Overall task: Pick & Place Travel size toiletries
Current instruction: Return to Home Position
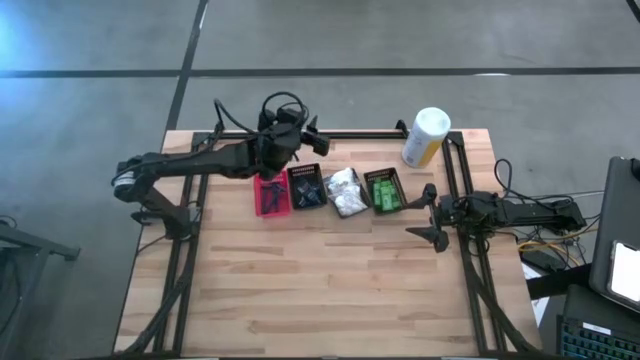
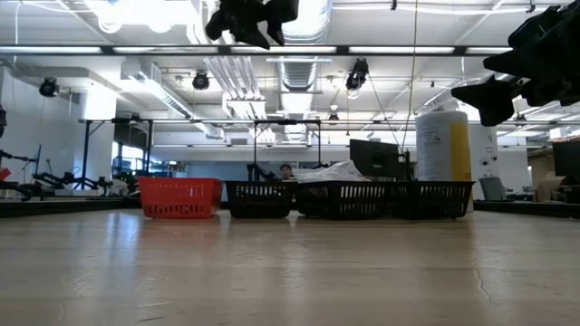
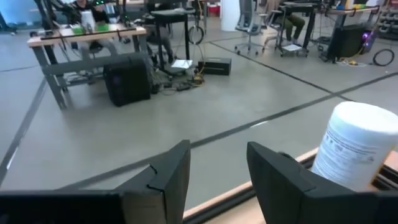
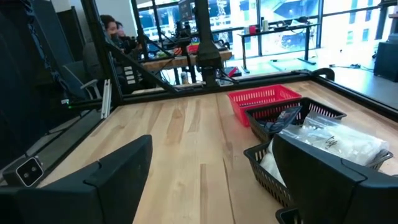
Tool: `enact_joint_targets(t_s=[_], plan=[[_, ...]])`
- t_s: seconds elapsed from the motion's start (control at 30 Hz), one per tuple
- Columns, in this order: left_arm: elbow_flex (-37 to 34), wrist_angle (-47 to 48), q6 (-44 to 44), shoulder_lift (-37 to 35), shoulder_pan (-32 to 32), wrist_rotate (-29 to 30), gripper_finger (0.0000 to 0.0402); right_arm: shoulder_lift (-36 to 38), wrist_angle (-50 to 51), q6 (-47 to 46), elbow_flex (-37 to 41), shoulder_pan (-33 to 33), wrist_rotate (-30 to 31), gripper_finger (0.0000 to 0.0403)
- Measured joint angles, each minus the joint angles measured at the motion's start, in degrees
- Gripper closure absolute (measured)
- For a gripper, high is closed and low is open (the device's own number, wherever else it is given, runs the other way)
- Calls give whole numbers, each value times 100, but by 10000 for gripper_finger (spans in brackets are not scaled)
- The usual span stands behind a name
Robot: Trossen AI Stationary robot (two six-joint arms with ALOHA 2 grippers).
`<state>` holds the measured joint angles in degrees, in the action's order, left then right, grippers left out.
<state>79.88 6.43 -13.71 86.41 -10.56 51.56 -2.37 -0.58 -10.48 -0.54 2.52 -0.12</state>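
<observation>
Writing: only the canister point(image 3: 357, 146) carries print. There are grey lines on its white label, too small to read in any view. Nothing legible on the baskets or packets.

Left gripper point(image 3: 219, 152): fingers parted by a moderate gap, nothing between them, touching nothing. It hangs in the air over the back edge of the table point(image 1: 330, 300), just behind the first black basket. Its wrist view looks past the canister. In the low view it sits at the top of the picture, well clear of the basket row.

Right gripper point(image 4: 211, 146): spread wide, empty, touching nothing. It is raised over the right part of the table, near the green end of the row.

Toiletries are all in four baskets, side by side across the far half of the table:
- black stick pieces point(image 1: 268, 197) in the red basket
- the first black basket point(image 1: 306, 187) holds dark items I can't make out
- white wrapped bundles point(image 1: 345, 190) heaped in the third
- green packets point(image 1: 384, 190) in the fourth

Canister stands upright behind the green end — apart from the row.
</observation>
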Motion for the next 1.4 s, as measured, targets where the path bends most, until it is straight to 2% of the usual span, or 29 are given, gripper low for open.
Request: enact_joint_targets(t_s=[0.33,0.5,0.9,1.23,1.4], plan=[[-33,-172,481,0,-60,17,236,0,0,0,0,0,2,44],[-33,-174,666,-6,-60,14,236,0,1,0,0,0,2,45],[-35,-172,655,-20,-56,-77,236,0,0,0,0,2,2,75],[-37,-4,590,-113,296,-121,236,0,0,0,0,1,0,46],[-39,413,130,-181,563,-163,236,0,0,0,0,1,1,40]])
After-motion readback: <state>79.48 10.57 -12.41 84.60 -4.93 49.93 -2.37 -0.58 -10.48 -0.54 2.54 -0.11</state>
